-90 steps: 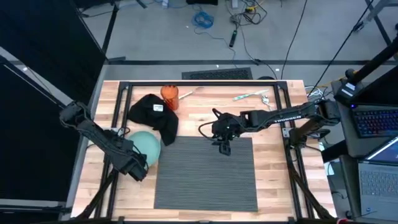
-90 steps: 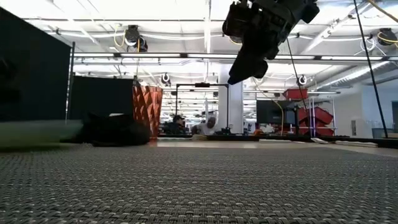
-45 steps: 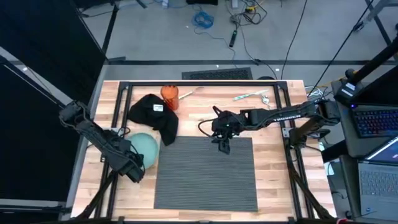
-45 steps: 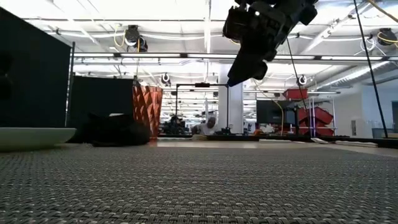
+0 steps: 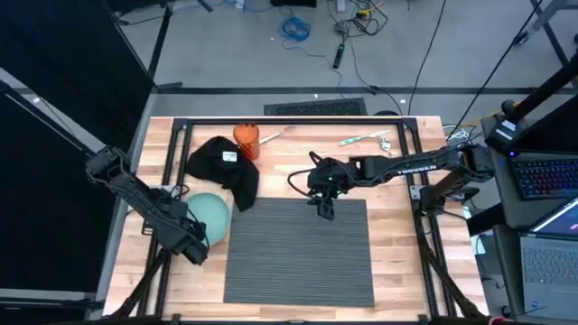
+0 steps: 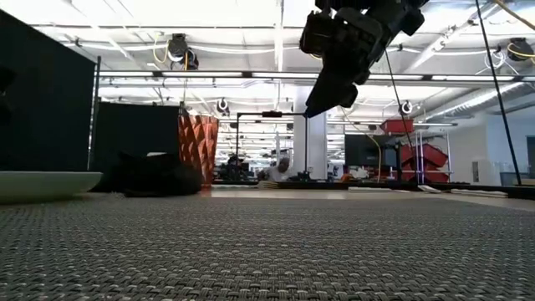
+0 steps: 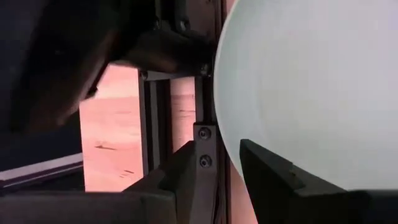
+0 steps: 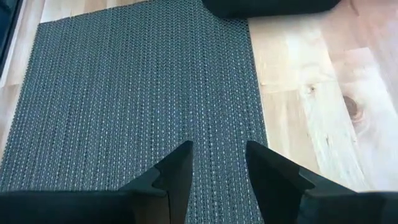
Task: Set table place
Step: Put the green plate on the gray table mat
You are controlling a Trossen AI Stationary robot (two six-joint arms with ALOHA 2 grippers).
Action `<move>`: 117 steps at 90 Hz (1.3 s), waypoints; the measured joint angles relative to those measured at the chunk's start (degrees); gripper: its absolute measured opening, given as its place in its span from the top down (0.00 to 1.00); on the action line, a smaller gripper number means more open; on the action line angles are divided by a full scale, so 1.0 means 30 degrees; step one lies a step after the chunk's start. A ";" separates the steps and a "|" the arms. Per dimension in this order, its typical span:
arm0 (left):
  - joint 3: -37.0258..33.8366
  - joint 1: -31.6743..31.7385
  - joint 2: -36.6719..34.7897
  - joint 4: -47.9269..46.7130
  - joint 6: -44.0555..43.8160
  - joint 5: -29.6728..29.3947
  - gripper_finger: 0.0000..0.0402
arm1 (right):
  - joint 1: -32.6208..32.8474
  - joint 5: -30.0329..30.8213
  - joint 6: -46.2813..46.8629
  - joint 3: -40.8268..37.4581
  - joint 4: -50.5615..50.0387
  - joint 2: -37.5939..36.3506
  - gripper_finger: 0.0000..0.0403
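The dark grey ribbed placemat (image 5: 298, 251) lies in the middle of the wooden table (image 5: 397, 226). The pale teal plate (image 5: 214, 211) rests on its underside on the table, by the mat's far left corner; the low view also shows the plate (image 6: 42, 184). My left gripper (image 5: 191, 246) is at the plate's near left side and open. In its wrist view the plate's rim (image 7: 225, 134) stands in the gap of the left gripper (image 7: 227, 171). My right gripper (image 5: 323, 209) hangs open above the mat's far edge, with the mat (image 8: 137, 93) and bare wood below the right gripper (image 8: 217, 177).
A black folded napkin (image 5: 226, 164) and an orange cup (image 5: 247, 140) sit at the far left, and pale utensils (image 5: 366, 138) lie at the far right. The black frame rails (image 5: 176, 162) run along the table's sides. Bare wood shows to the right of the mat.
The plate has come down from just above the table and now rests on it, left of the mat. My left gripper has drawn slightly toward the table's near left.
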 joint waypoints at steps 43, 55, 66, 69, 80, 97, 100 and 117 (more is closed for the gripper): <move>-0.1739 0.0000 0.0004 0.3042 -0.0087 0.0327 0.72 | 0.0007 -0.0220 -0.0015 0.0000 -0.0784 0.0000 0.67; -0.1955 0.0022 -0.0007 0.3477 -0.0078 0.0235 0.72 | 0.0023 -0.0220 -0.0015 0.0000 -0.1051 0.0000 0.67; -0.2055 0.0058 0.0022 0.4885 0.0002 -0.0707 0.72 | 0.0036 -0.0220 -0.0007 0.0000 -0.1099 0.0000 0.67; -0.2042 0.0058 0.0022 0.5355 0.0095 -0.1029 0.72 | 0.0036 -0.0220 -0.0007 0.0000 -0.1091 0.0000 0.67; -0.2043 0.0173 0.0022 0.5863 0.0515 -0.2255 0.72 | 0.0036 -0.0213 0.0000 0.0000 -0.1026 0.0000 0.67; -0.2042 0.0313 0.0022 0.5738 0.0544 -0.2934 0.72 | 0.0044 -0.0205 0.0196 0.0000 -0.0851 0.0000 0.67; -0.2042 0.0313 0.0022 0.5764 0.0593 -0.3155 0.72 | 0.0044 -0.0205 0.0260 0.0000 -0.0853 0.0000 0.67; -0.1693 0.0313 0.0022 0.5823 0.0709 -0.4146 0.72 | 0.0044 -0.0198 0.0506 0.0000 -0.0880 0.0000 0.67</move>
